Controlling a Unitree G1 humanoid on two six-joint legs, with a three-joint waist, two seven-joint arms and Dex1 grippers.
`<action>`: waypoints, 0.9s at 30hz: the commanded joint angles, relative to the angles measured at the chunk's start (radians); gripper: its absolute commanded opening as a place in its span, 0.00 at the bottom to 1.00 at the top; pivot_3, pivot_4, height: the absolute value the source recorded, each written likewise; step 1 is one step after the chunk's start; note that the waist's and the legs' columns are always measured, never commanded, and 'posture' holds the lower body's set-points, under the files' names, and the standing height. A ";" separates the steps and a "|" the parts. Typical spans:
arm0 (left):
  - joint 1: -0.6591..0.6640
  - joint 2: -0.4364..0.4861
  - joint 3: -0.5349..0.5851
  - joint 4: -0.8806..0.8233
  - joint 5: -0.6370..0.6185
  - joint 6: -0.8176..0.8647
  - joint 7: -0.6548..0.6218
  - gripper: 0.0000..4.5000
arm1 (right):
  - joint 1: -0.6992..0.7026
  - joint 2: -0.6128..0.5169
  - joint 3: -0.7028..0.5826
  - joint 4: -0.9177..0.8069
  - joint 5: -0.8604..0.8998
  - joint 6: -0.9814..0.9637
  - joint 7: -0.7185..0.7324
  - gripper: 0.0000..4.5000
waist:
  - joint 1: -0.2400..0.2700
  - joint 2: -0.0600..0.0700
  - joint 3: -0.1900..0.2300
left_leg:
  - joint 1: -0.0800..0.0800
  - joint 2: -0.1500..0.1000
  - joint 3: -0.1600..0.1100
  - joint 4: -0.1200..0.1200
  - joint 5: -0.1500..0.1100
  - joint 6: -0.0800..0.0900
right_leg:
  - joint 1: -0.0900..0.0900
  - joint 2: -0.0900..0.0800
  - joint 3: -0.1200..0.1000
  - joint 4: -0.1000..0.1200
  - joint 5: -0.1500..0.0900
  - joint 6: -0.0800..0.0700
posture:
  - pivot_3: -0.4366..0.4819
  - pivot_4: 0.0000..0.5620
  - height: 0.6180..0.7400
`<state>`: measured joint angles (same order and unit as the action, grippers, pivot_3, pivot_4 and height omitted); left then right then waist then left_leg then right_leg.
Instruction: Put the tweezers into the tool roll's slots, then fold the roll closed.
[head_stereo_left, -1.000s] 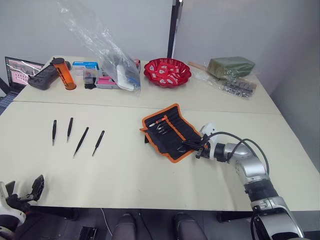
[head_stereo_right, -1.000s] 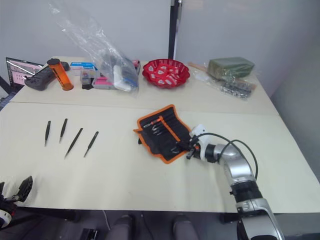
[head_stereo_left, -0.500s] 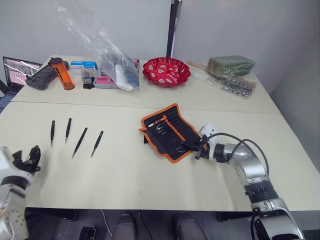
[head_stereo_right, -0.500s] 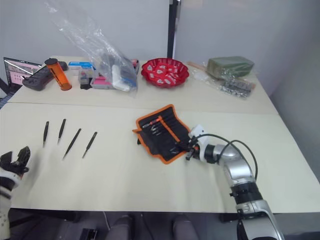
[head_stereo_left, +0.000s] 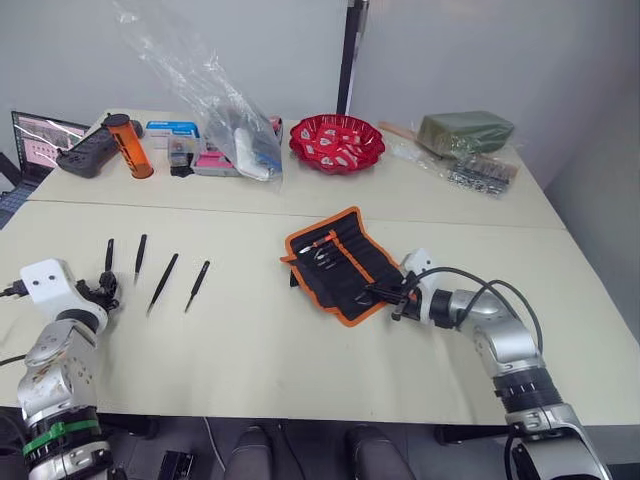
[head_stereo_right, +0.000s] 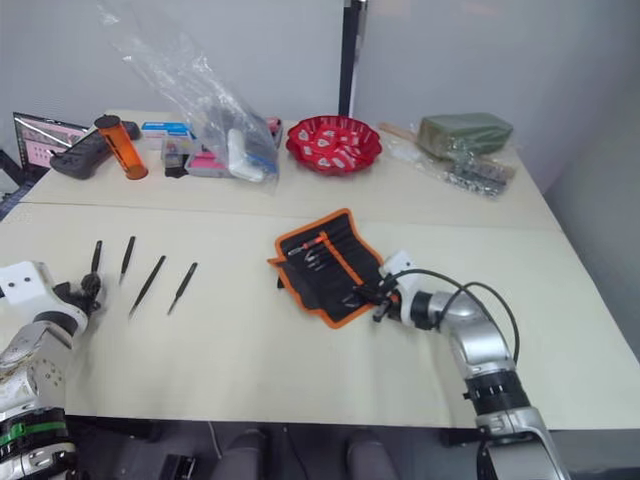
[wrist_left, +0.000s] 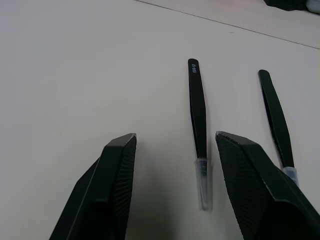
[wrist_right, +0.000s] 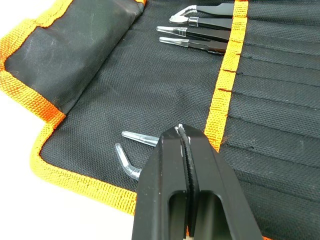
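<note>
The tool roll (head_stereo_left: 340, 262) lies open at mid-table, black with orange trim. Its slots (wrist_right: 280, 100) hold tweezers whose clear-capped tips (wrist_right: 175, 31) poke out past the orange band. My right gripper (head_stereo_left: 372, 291) is shut and rests over the roll's near right edge. Two more clear tips (wrist_right: 131, 136) run under its fingers (wrist_right: 172, 165), and I cannot tell whether it pinches them. Several black tweezers (head_stereo_left: 162, 283) lie in a row on the table to the left. My left gripper (wrist_left: 175, 140) is open and straddles the leftmost tweezers (wrist_left: 196, 112) without touching it.
A red bowl (head_stereo_left: 337, 143), a clear plastic bag (head_stereo_left: 235, 130) over small boxes, an orange cylinder (head_stereo_left: 128, 147), a black device (head_stereo_left: 88, 155) and a laptop (head_stereo_left: 40, 140) line the back. A green bundle (head_stereo_left: 465, 130) sits back right.
My left arm has moved forward from near the table's front edge to the leftmost tweezers. The right gripper has stayed on the roll.
</note>
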<state>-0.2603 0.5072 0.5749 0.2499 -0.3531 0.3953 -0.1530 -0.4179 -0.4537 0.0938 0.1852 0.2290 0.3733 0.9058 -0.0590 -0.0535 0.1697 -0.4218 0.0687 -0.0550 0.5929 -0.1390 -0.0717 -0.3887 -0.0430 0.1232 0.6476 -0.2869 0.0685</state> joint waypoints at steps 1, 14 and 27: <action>-0.029 0.026 -0.033 0.032 0.030 -0.015 -0.003 0.59 | 0.021 -0.008 0.000 -0.003 -0.001 0.022 -0.008 0.00 | 0.002 0.000 0.000 | 0.000 0.000 0.000 0.000 0.000 0.000 | 0.000 0.000 0.000 0.000 0.000 0.000 | 0.48 0.27 0.91; -0.051 0.016 -0.052 0.022 0.040 0.072 0.048 0.00 | 0.030 -0.008 -0.004 -0.021 -0.004 0.026 -0.023 0.00 | 0.018 0.004 0.000 | 0.000 0.000 0.000 0.000 0.000 0.000 | 0.000 0.000 0.000 0.000 0.000 0.000 | 0.48 0.27 0.91; -0.046 0.035 0.019 -0.208 -0.020 0.112 0.073 0.00 | 0.021 -0.003 -0.001 -0.001 -0.010 0.017 -0.035 0.00 | 0.017 0.003 0.000 | -0.001 0.000 0.000 0.000 0.000 0.000 | 0.000 0.000 0.000 0.000 0.000 0.001 | 0.48 0.27 0.91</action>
<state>-0.2902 0.5168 0.5932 0.1079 -0.3576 0.5247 -0.0596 -0.4065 -0.4541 0.0871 0.1666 0.2285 0.3815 0.8777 -0.0422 -0.0502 0.1694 -0.4223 0.0685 -0.0550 0.5930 -0.1388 -0.0719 -0.3888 -0.0431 0.1234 0.6476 -0.2865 0.0691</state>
